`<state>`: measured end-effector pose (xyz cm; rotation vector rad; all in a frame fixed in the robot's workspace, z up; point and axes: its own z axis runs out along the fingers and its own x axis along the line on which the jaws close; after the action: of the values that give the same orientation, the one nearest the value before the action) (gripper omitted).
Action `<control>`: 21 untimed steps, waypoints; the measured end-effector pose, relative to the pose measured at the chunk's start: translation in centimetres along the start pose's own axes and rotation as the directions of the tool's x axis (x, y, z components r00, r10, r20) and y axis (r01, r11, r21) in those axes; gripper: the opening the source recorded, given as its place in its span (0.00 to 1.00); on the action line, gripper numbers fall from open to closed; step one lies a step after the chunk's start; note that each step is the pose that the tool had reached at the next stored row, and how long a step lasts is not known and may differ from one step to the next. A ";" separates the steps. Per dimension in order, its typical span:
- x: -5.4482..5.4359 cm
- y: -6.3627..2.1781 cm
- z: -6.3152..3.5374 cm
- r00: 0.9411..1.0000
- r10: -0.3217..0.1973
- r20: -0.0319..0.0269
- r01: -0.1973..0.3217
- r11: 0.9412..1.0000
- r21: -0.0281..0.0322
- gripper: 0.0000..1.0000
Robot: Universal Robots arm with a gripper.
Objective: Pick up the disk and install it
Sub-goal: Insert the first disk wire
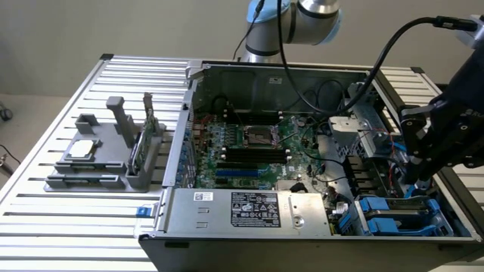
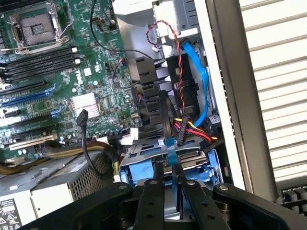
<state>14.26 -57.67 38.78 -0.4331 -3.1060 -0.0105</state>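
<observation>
Now, at the exterior view's left, the grey holder (image 1: 83, 182) keeps a square chip (image 1: 81, 148) and an upright green card (image 1: 140, 148). Next, the open computer case (image 1: 181, 141) holds motherboard (image 1: 250, 147) and power supply (image 1: 250, 209). Rightmost, in its drive bay, the disk (image 1: 393, 218) sits under my gripper (image 1: 420, 182), jaws narrow, pinching its blue carrier.

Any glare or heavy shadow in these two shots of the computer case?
Exterior view: table evenly bright, the drive corner around the disk shaded below the gripper. Wrist view: slatted table washed out by glare, gripper a dark silhouette.
</observation>
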 end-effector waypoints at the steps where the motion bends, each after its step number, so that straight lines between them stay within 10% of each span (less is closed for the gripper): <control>1: 0.0 0.00 0.00 1.000 0.013 0.001 -0.013 1.000 0.000 0.22; 21: -1.9 0.17 -0.69 0.992 0.127 0.002 -0.127 0.992 -0.002 0.22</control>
<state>16.18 -58.05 39.46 -0.6297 -3.0741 -0.0120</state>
